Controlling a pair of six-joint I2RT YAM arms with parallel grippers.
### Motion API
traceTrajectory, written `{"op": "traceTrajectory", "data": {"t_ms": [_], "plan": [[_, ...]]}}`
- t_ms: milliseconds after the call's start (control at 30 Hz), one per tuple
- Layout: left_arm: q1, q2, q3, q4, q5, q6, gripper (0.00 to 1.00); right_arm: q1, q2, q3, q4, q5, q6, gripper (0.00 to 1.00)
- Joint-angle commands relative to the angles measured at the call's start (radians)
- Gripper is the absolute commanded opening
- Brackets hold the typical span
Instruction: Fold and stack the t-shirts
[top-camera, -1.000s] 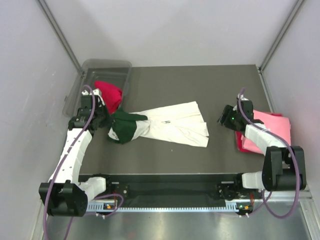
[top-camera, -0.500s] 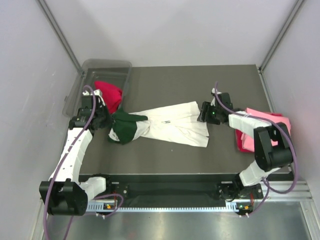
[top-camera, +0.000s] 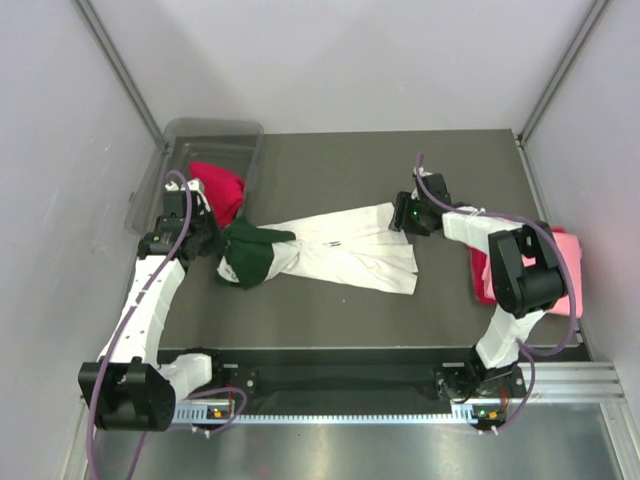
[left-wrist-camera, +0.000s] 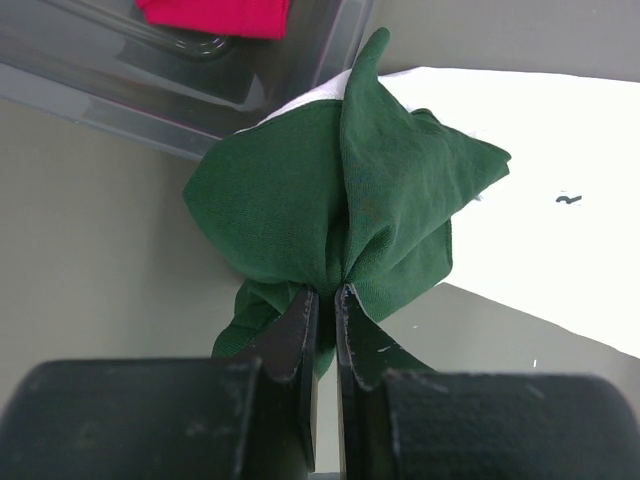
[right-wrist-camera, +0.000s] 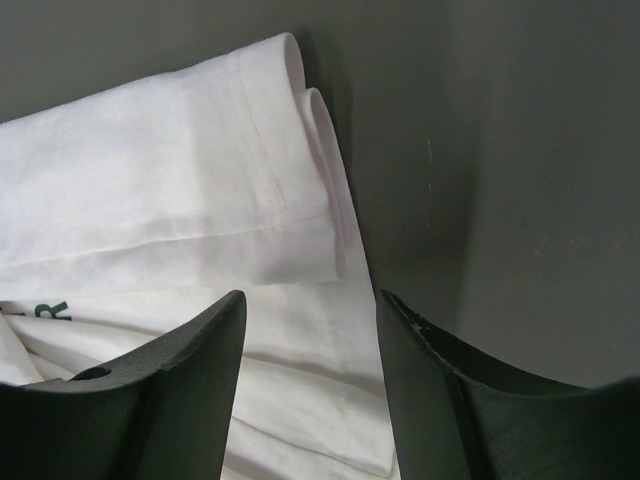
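The left gripper pinches the bunched dark green end of the white t-shirt, its narrow black jaws closed tight on the soft, gathered cloth near the table's left edge. From there the shirt runs across the middle of the table as a long, creased strip, with a small black print showing on the white. At its far right corner, the right gripper stands with its jaws apart on either side of the doubled, stitched hem, holding nothing.

The tabletop is matte dark grey, and plain pale walls close it in on three sides. A clear grey plastic bin with rounded corners sits at the far left corner, and a crumpled red t-shirt is heaped in it. By the right edge, a light pink t-shirt lies flat on another red one. Both are partly hidden behind the right arm.

Bare tabletop shows between the white shirt and the far edge, and in a narrower band toward the near edge.
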Motion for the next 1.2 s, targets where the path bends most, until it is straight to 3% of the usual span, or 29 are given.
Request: {"op": "traceTrajectory", "data": {"t_ms": [0, 300, 400, 433, 533, 633, 867, 1167], "plan": [[0.001, -0.027, -0.005, 0.036, -0.013, 0.02, 0.0, 0.014, 0.029, 0.056, 0.034, 0.023, 0.024, 0.55], [0.001, -0.023, -0.003, 0.039, -0.01, 0.018, 0.0, 0.023, 0.075, 0.067, 0.063, -0.014, 0.039, 0.51], [0.001, -0.02, -0.004, 0.037, -0.01, 0.02, 0.0, 0.03, 0.083, 0.082, 0.052, 0.001, 0.032, 0.37], [0.001, -0.022, -0.003, 0.037, -0.008, 0.02, 0.0, 0.034, 0.083, 0.09, 0.046, 0.006, 0.028, 0.24], [0.001, -0.019, -0.002, 0.034, -0.002, 0.018, 0.0, 0.035, 0.051, 0.09, 0.034, 0.021, 0.028, 0.06], [0.001, -0.022, -0.002, 0.03, -0.039, 0.003, 0.0, 0.029, 0.0, 0.14, -0.035, 0.079, 0.015, 0.0], [-0.001, -0.033, -0.005, 0.033, -0.033, -0.002, 0.0, 0.007, -0.152, 0.231, -0.219, 0.08, -0.01, 0.0], [-0.024, -0.143, 0.012, -0.032, -0.129, 0.011, 0.01, -0.026, -0.351, 0.116, -0.236, 0.099, -0.008, 0.0]]}}
